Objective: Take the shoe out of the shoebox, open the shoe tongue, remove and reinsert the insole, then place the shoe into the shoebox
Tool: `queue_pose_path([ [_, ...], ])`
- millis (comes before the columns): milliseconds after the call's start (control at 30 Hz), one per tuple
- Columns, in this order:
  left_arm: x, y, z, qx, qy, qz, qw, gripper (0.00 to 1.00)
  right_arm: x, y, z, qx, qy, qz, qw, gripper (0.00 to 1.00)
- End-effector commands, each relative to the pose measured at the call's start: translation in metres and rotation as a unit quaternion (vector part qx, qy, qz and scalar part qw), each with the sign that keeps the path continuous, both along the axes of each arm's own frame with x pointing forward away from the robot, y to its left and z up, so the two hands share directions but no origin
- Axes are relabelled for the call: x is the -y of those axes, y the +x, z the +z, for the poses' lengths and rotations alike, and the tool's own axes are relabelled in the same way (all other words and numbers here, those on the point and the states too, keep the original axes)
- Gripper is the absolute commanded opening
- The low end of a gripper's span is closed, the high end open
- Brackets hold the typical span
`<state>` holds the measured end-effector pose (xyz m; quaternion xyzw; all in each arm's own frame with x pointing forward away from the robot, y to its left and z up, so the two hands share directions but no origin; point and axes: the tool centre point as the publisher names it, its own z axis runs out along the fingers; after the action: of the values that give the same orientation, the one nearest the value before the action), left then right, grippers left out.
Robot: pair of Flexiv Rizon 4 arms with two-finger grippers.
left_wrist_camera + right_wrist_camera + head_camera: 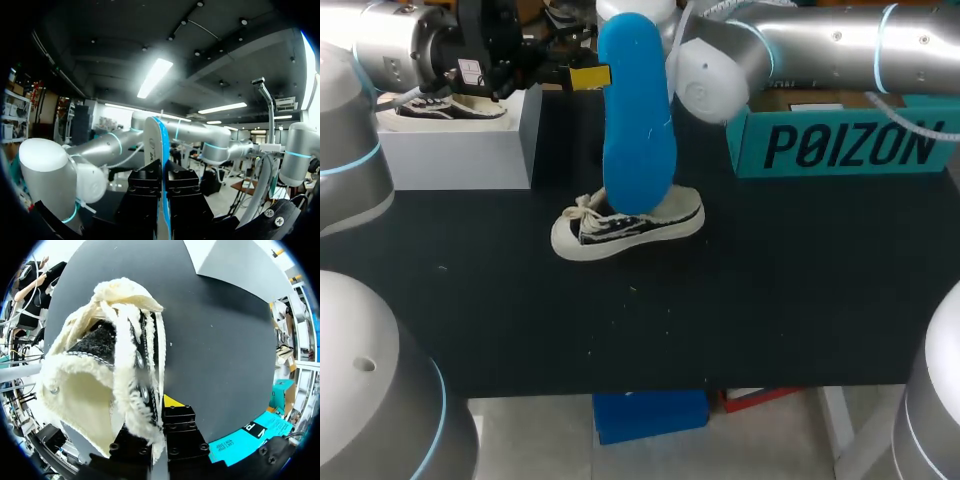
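A black canvas shoe with a cream sole and white laces is being moved low over the black table, toe to the left. A long blue insole hangs upright above its heel end, and my left gripper is shut on the insole's edge. In the left wrist view the insole rises edge-on from between that gripper's fingers. My right arm comes in from the upper right, its gripper hidden behind the insole. In the right wrist view the right gripper is shut on the shoe's side wall by the laces.
An open white shoebox stands at the back left with a second shoe in it. A teal box stands at the back right. Bare black table lies in front of the shoe.
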<state>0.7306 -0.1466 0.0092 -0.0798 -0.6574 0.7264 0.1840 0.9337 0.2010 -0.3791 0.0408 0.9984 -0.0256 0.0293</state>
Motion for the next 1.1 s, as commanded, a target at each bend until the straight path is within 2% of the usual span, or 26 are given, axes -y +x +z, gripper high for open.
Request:
queue_pose_path([
  [33,0.001,0.000,-0.001,0.000,0.000,0.001,1.000,0.00,0.011,-0.005,0.053,0.034,-0.005,-0.020,0.999,0.00],
  [200,0.001,0.000,-0.001,0.000,0.000,0.001,1.000,0.00,0.015,0.004,0.076,0.068,-0.019,-0.084,0.994,0.00],
  [333,0.001,0.000,-0.001,0.000,0.000,0.001,1.000,0.00,0.018,0.008,0.089,0.078,-0.017,-0.123,0.989,0.00],
  [633,0.001,0.000,-0.001,0.000,0.000,0.001,1.000,0.00,0.019,0.005,0.090,0.075,-0.015,-0.139,0.987,0.00],
  [733,0.001,0.000,-0.001,0.000,0.000,0.001,1.000,0.00,0.020,0.009,0.096,0.076,-0.004,-0.162,0.984,0.00],
  [867,0.001,0.000,-0.001,0.000,0.000,0.001,1.000,0.00,0.022,0.012,0.102,0.075,0.016,-0.214,0.974,0.00],
  [1100,0.001,0.000,-0.001,0.000,0.000,0.001,1.000,0.00,0.025,0.006,0.097,0.079,0.035,-0.322,0.943,0.00],
])
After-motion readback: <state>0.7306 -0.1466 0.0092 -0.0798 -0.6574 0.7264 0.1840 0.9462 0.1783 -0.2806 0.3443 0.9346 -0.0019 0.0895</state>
